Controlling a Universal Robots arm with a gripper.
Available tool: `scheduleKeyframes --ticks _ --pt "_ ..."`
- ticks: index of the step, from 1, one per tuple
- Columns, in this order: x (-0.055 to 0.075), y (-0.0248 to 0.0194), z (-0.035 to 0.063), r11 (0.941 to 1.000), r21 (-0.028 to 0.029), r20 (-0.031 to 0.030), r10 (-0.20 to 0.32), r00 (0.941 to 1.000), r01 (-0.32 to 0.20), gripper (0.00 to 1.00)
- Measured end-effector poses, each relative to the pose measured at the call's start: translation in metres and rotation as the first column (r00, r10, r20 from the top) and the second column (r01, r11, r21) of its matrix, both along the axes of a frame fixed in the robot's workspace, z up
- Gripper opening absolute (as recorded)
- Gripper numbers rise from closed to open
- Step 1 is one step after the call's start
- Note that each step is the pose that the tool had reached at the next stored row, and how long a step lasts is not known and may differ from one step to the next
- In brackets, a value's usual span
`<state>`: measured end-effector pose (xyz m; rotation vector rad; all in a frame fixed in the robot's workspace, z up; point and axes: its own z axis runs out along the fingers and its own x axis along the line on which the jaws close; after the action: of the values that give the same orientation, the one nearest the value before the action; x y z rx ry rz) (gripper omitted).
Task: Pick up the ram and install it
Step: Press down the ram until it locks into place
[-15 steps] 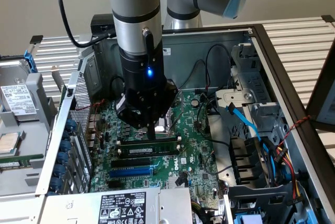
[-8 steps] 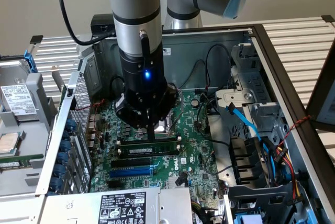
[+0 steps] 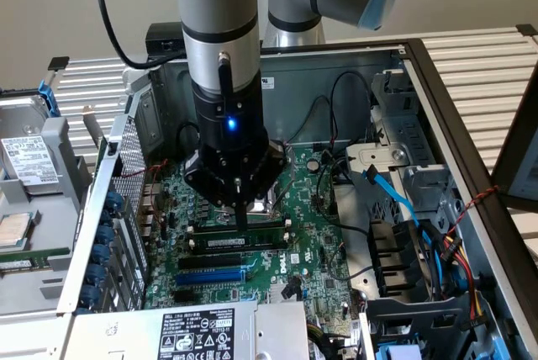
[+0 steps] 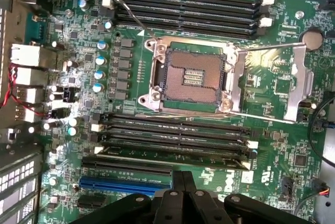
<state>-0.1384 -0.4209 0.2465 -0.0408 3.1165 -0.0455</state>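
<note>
The ram [image 3: 239, 242] is a thin green stick with a white label. It sits edge-up in one of the black slots on the motherboard [image 3: 319, 267], inside the open computer case. In the wrist view the ram [image 4: 172, 157] shows as a green strip in the memory slot nearest the blue slot. My gripper [image 3: 242, 224] hangs straight down just above the slots, its fingertips close over the ram's middle. The fingers [image 4: 178, 185] are shut together with nothing between them.
An open CPU socket [image 4: 191, 77] with its raised metal frame lies beside the slots. The blue slot [image 4: 123, 185] is near the ram, with a black slot between them. Cables and a blue data cable [image 3: 395, 196] crowd the exterior view's right. A drive cage [image 3: 34, 200] lies outside the case on the exterior view's left.
</note>
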Motion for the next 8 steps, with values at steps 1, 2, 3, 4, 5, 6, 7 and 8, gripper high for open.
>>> scheduleKeyframes --ticks 1,2,3,4,5,6,7,8 --pt "0.0001 0.0000 -0.0002 0.9998 0.0000 0.0000 -0.018 0.9998 0.018 0.11" --pt "0.0001 0.0000 -0.0003 0.9993 0.0000 0.0000 -0.036 0.9993 0.036 0.11" --pt "0.0001 0.0000 -0.0004 0.9986 0.0000 0.0001 -0.054 0.9986 0.054 0.11" --pt "0.0000 0.0000 -0.0004 0.9975 0.0000 0.0000 -0.071 0.9975 0.071 0.11" --pt "0.0000 0.0000 -0.0004 0.9963 0.0000 0.0000 -0.086 0.9963 0.086 0.11" --pt "0.0000 0.0000 -0.0005 0.9956 0.0001 0.0001 -0.094 0.9956 0.094 0.11" --pt "0.0001 0.0000 -0.0005 0.9956 0.0000 0.0001 -0.094 0.9956 0.094 0.11" --pt "0.0001 0.0000 -0.0005 0.9956 0.0001 0.0001 -0.094 0.9956 0.094 0.11"
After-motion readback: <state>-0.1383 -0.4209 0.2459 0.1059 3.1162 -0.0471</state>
